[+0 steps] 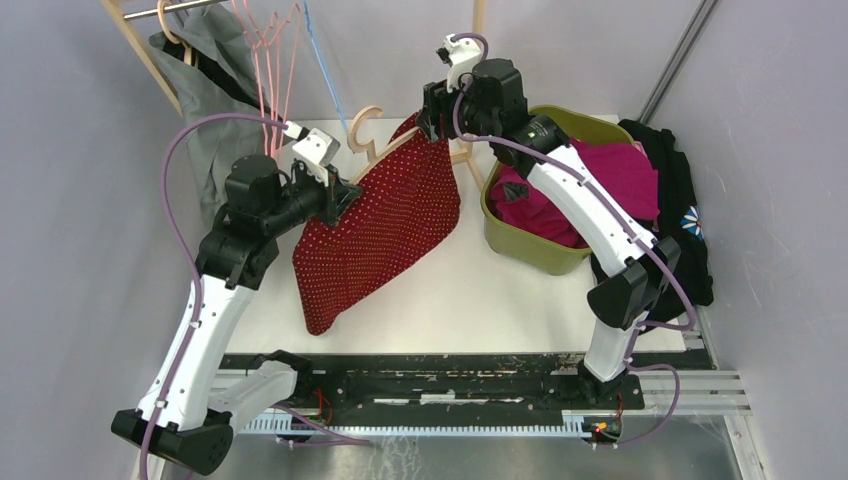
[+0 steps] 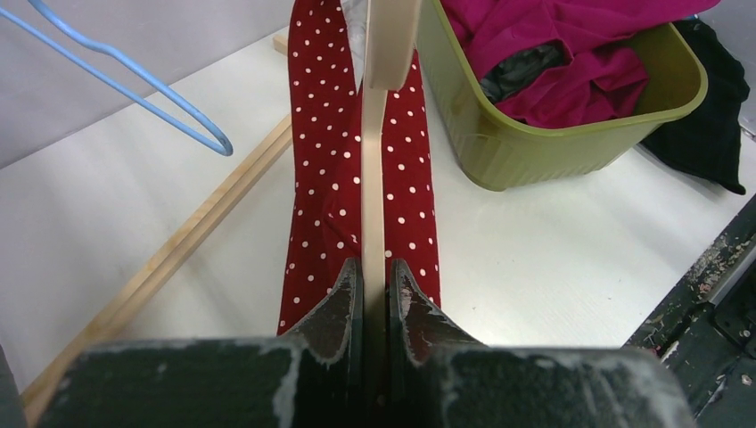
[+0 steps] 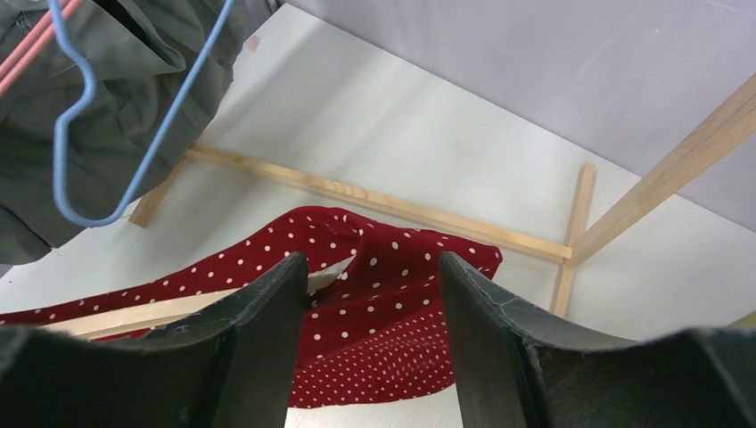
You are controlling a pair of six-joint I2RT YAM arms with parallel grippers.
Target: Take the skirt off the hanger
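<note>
Presently, skirt [image 1: 385, 225]: red with white dots, on the wooden hanger [image 2: 373, 169], slanting between both arms over the table [image 1: 480, 290].
Left gripper [image 2: 374, 272]: clenched on the hanger bar.
Right gripper [image 3: 373, 267]: jaws apart, above the skirt's top edge.

White table [image 1: 480, 290], pale lilac walls [image 1: 60, 150], wooden clothes rack [image 1: 141, 50] back left.

Bright, even overhead light; soft shadow under skirt [image 1: 380, 225] mid-frame, no hard glare. Wrist views: fingers [image 2: 339, 303] at bottom edge blurry, bg sharp, slight wide-angle bend at edges.
</note>
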